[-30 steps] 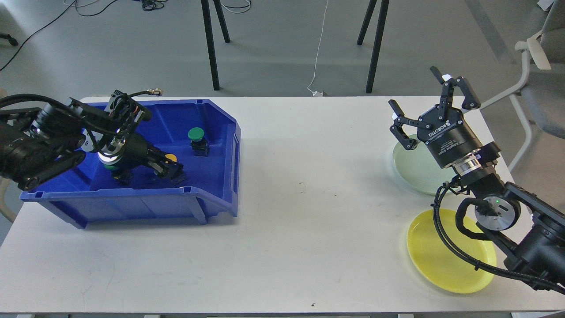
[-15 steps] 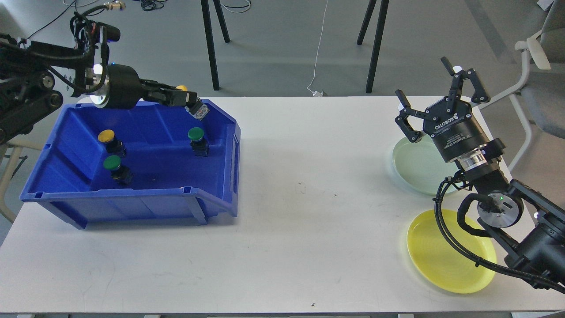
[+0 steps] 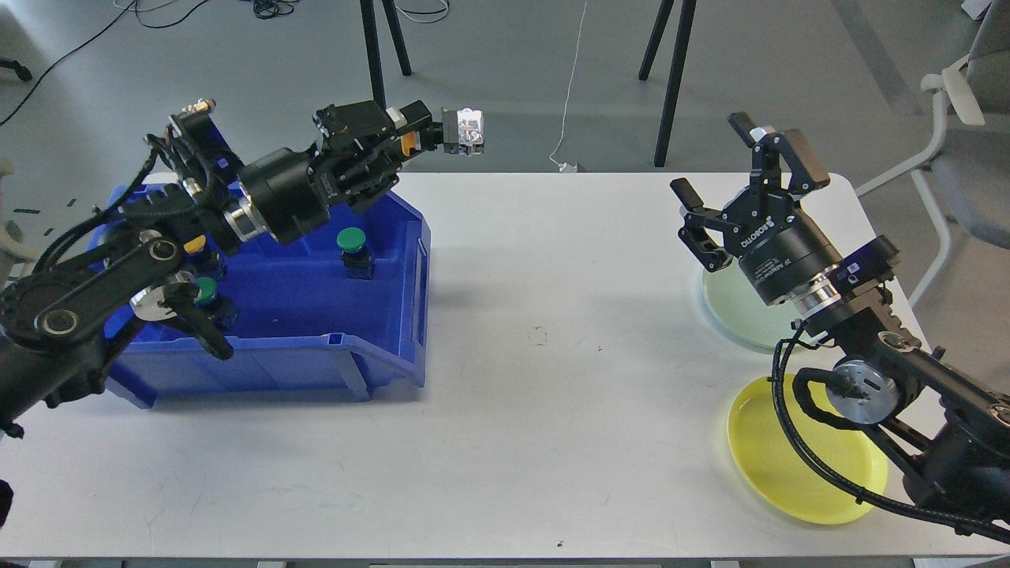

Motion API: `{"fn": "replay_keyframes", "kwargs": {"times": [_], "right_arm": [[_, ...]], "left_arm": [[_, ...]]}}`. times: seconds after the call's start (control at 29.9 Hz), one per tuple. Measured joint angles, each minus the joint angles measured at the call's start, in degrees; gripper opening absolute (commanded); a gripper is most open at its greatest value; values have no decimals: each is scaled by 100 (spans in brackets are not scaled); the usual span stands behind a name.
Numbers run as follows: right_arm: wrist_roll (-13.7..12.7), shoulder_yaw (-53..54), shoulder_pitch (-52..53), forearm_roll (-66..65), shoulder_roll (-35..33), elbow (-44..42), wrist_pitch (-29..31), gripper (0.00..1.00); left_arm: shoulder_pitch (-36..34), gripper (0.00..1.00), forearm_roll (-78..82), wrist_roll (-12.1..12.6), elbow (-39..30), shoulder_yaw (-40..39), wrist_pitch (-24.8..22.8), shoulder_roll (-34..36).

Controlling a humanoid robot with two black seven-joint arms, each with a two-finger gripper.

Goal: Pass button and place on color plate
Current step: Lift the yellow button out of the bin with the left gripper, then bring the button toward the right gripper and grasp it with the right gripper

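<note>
So the left gripper (image 3: 426, 136) is clamped on a yellow button (image 3: 461, 131), held high past the bin (image 3: 394, 315). Right gripper (image 3: 738, 197) waits with jaws spread wide near the plates. Handover and the yellow plate (image 3: 777, 481) are yet to happen.

Hidden behind our arms

Our left arm (image 3: 118, 268) covers two buttons in the blue bin (image 3: 316, 315); our right arm (image 3: 868, 371) overlaps the pale green plate (image 3: 730, 304) and the yellow plate (image 3: 777, 465).

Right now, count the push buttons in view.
4: a yellow button in the left gripper; in the blue bin, a green one and two partly hidden by the arm.
</note>
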Motion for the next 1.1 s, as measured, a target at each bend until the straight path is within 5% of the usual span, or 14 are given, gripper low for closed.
{"fn": "replay_keyframes", "kwargs": {"times": [0.53, 1.1], "right_arm": [[-1, -856, 808, -164, 2176, -1332, -78, 99], [-1, -930, 953, -154, 2498, -1298, -72, 97]], "left_arm": [[455, 7, -48, 0, -1, -46, 0, -548], [463, 8, -57, -2, 33, -42, -1, -555]]}}
